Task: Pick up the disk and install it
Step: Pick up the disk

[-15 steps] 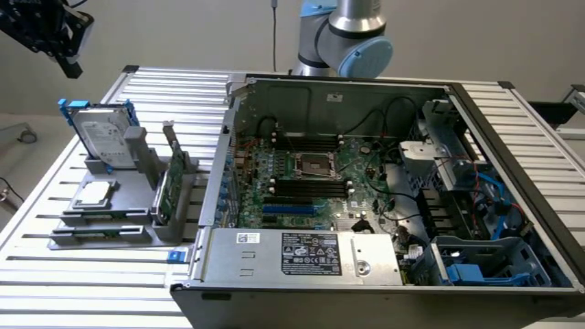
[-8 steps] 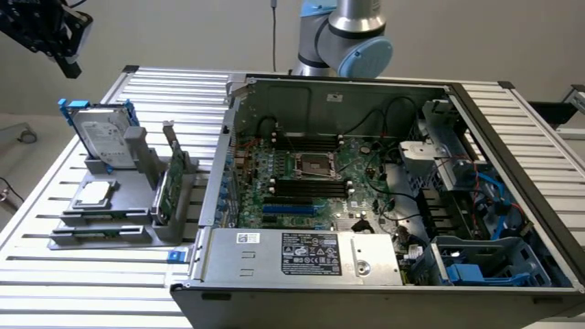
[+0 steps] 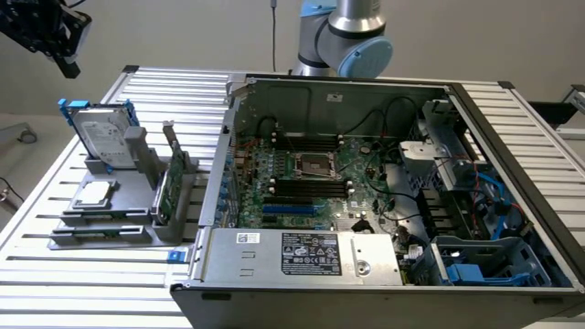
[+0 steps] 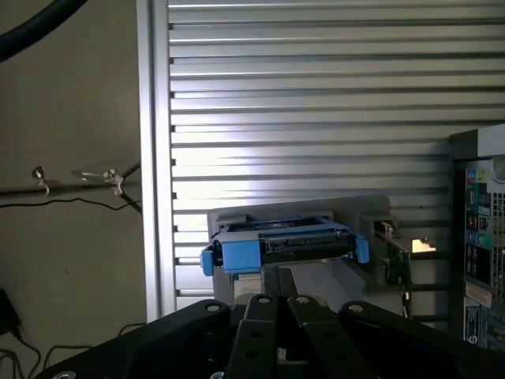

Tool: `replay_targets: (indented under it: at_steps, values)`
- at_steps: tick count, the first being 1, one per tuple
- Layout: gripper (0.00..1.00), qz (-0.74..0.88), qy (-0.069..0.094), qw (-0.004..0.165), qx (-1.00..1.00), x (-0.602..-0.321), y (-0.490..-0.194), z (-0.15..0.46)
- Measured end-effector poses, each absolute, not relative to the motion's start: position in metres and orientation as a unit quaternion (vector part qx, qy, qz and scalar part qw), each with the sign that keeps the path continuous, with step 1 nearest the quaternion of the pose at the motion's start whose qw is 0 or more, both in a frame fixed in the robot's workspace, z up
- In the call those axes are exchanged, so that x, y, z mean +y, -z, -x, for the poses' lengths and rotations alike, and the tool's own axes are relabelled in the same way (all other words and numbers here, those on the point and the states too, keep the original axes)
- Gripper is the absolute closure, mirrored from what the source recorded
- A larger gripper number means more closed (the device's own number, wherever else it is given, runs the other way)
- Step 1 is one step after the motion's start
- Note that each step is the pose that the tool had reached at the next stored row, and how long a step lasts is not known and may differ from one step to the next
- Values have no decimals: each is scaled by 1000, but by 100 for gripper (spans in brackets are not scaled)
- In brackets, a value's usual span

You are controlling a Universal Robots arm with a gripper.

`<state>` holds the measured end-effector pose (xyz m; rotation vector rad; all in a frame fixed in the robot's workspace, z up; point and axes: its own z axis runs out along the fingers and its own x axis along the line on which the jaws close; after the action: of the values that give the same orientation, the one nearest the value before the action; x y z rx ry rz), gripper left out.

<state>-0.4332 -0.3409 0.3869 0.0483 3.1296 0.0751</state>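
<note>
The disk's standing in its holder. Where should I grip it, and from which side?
Best bet: grip the disk by its free upper end, pinching across the two flat faces, coming down from above. It stands nearly upright with its lower end seated in the grey stand, so only the upper part is exposed; the blue carrier frame edges it there.

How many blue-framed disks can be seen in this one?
1. The disk leans upright at the back of the grey stand, on the exterior view's left of the open computer case. More could sit hidden in the blue bays in the case's corner.
</note>
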Motion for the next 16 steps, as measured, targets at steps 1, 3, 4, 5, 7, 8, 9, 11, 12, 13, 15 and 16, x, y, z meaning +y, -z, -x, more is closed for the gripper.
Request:
replay_targets:
  at_steps: [1, 3, 4, 5, 7, 8, 9, 11, 12, 13, 15, 16]
  values:
    - [89, -15, -24, 5, 1000, -341, -387, 433]
    - [89, -15, -24, 5, 1000, -341, -387, 434]
    - [89, -15, -24, 5, 1000, -341, -387, 434]
    - [89, -15, -24, 5, 1000, -341, -387, 434]
    - [89, -15, -24, 5, 1000, -341, -387, 435]
    - [89, -15, -24, 5, 1000, -341, -387, 435]
    - [89, -15, -24, 5, 1000, -341, -387, 435]
    - [89, -15, -24, 5, 1000, -341, -387, 435]
    - [89, -15, -24, 5, 1000, -341, -387, 436]
    - [89, -15, -24, 5, 1000, -341, -387, 436]
    - [89, -15, -24, 5, 1000, -341, -387, 436]
    - [89, -14, -24, 5, 1000, -341, -387, 437]
